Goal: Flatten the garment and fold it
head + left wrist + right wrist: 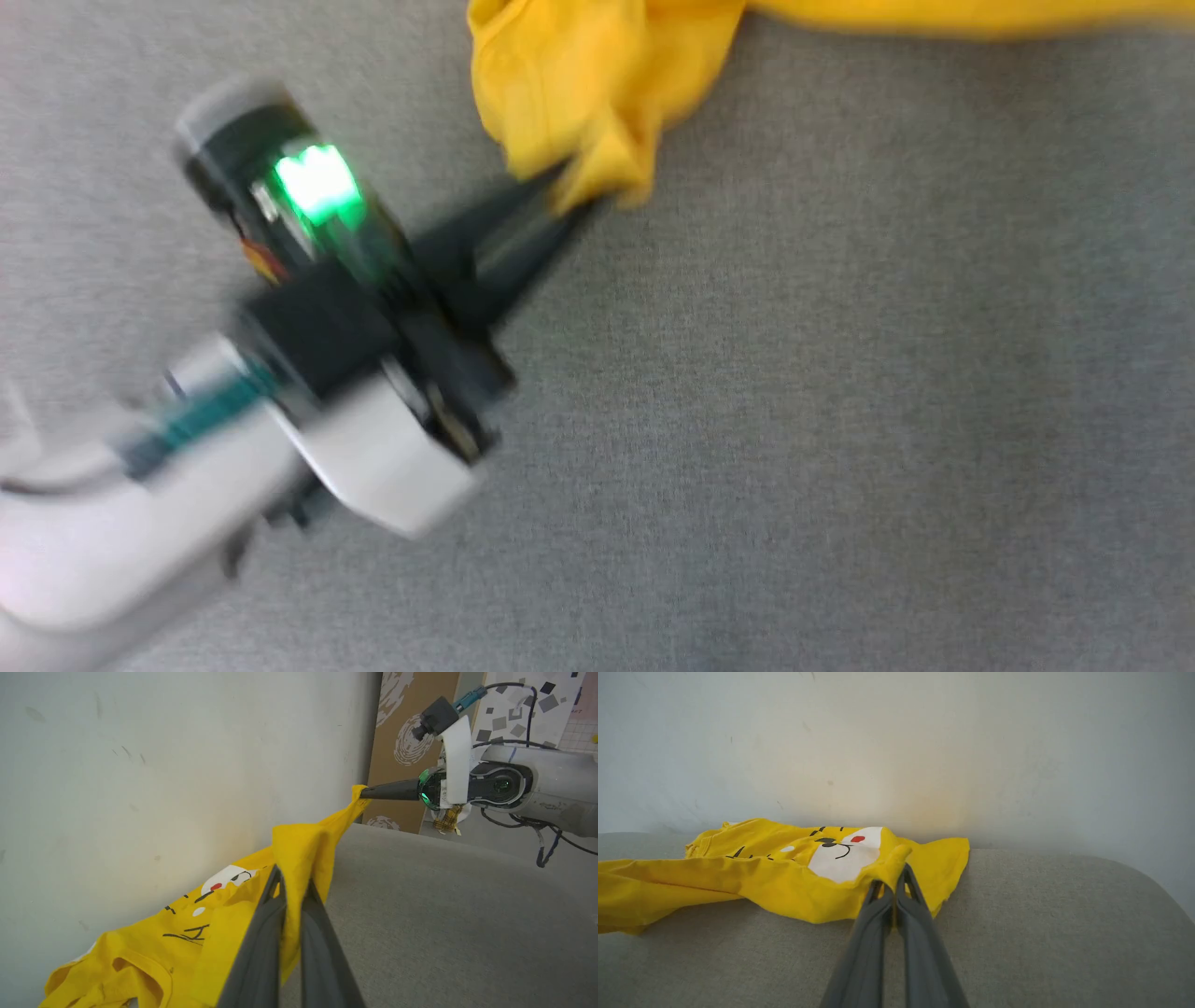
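Observation:
The garment (579, 84) is a mustard-yellow T-shirt, bunched at the top of the head view, with a stretched band running off to the right. My left gripper (579, 201) reaches up from the lower left and is shut on a lower fold of it. In the left wrist view the garment (187, 938) hangs between both grippers, its cartoon face print facing the camera. My left gripper (292, 891) pinches a fold there, and my right gripper (363, 794) pinches a raised corner. In the right wrist view my right gripper (894, 884) is shut on the garment (761, 877), print side up.
A grey fabric surface (840, 420) lies under the garment. A white wall (140, 765) stands close behind it. A brown cardboard panel (411, 718) with white prints leans past the surface's end, and loose cables (546, 844) hang off the right arm.

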Tool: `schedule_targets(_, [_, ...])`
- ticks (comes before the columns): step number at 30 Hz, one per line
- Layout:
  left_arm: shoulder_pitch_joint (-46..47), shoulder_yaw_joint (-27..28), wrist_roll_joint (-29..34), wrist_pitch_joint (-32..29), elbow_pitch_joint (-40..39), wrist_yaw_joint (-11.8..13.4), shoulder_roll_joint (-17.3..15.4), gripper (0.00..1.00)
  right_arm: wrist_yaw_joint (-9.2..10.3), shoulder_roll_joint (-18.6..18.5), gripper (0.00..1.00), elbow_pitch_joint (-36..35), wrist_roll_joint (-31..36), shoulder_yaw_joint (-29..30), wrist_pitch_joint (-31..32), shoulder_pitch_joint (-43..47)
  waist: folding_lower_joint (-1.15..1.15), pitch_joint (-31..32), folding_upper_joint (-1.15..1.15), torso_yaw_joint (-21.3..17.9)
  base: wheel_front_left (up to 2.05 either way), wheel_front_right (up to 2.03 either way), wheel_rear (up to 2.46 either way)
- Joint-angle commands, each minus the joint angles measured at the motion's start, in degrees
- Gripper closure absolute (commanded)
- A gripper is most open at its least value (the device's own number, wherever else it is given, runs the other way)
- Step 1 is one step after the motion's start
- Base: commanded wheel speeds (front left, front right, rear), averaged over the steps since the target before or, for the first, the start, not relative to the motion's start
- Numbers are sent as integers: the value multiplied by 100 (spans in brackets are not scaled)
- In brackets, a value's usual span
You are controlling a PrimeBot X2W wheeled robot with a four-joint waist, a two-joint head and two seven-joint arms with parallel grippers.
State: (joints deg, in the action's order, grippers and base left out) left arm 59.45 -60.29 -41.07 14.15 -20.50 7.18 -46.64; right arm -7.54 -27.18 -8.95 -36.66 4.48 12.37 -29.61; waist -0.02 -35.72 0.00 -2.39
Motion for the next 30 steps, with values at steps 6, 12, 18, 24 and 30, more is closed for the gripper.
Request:
schedule_targets(6, [-1125, -690, 104, 27, -38, 321, 65, 100, 5, 720, 100, -422, 114, 477, 156, 1500, 2, 1101, 0, 109, 0, 0, 0])
schedule_targets(12, [-2043, -1074, -106, -51, 122, 456, 123, 100, 5, 1138, 100, -622, 173, 778, 394, 2537, 2, 1595, 0, 123, 0, 0, 0])
schedule_targets(18, [-2895, -1203, -729, -269, 293, 448, 166, 100, 5, 1291, 100, -664, 60, 885, 880, 3507, 2, 1982, 0, 180, 0, 0, 0])
schedule_targets(24, [-3463, -1217, -1455, -516, 269, 504, -46, 100, 5, 948, 100, -675, -285, 522, 1548, 4411, 2, 2222, 0, 191, 0, 0, 0])
schedule_targets(30, [-3885, -1230, -2045, -671, 270, 481, -129, 100, 5, 570, 100, -575, -476, 203, 1978, 4988, 2, 2456, 0, 170, 0, 0, 0])
